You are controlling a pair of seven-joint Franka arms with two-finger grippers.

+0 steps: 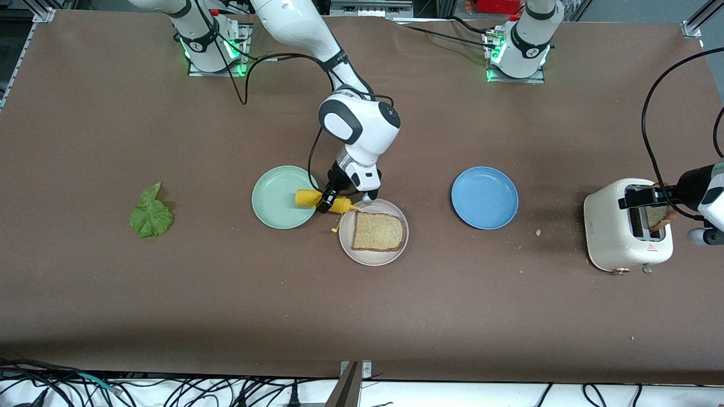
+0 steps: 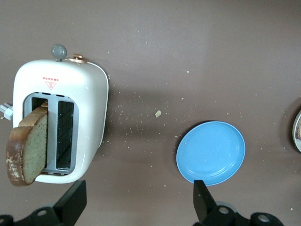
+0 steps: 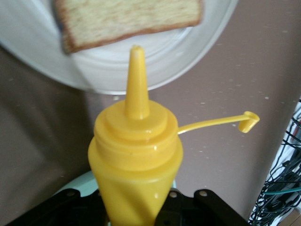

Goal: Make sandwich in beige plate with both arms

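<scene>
1. I have the right gripper (image 1: 334,199) clamped shut around a yellow squeeze bottle (image 1: 325,200), tipped over so its nozzle points at the beige plate (image 1: 373,255). It hangs over the gap between the mint-green plate (image 1: 277,196) and the beige one, just off the beige rim. I judge the tilt is meant to put sauce on the bread.

2. The bottle's cap (image 3: 248,120) is flipped off and dangles on its thin strap, so the nozzle (image 3: 136,61) is clear to pour.

3. One bread slice (image 1: 378,232) lies flat in the beige plate, near the middle of the table. That is the sandwich's base, and it is bare so far.

4. My left gripper (image 2: 136,202) hovers over the table between the toaster (image 1: 626,226) and the blue plate (image 2: 210,152), fingers spread wide and holding nothing. A second slice (image 2: 27,148) leans out of a toaster slot, which I take to be this arm's next pick.

5. The lettuce leaf (image 1: 150,213) lies on the table well apart toward the right arm's end, still to be fetched.

6. Writing: the toaster carries a small red warning triangle (image 2: 50,85) with a line of red print above it, too fine for me to read. I see no brand name anywhere.
</scene>
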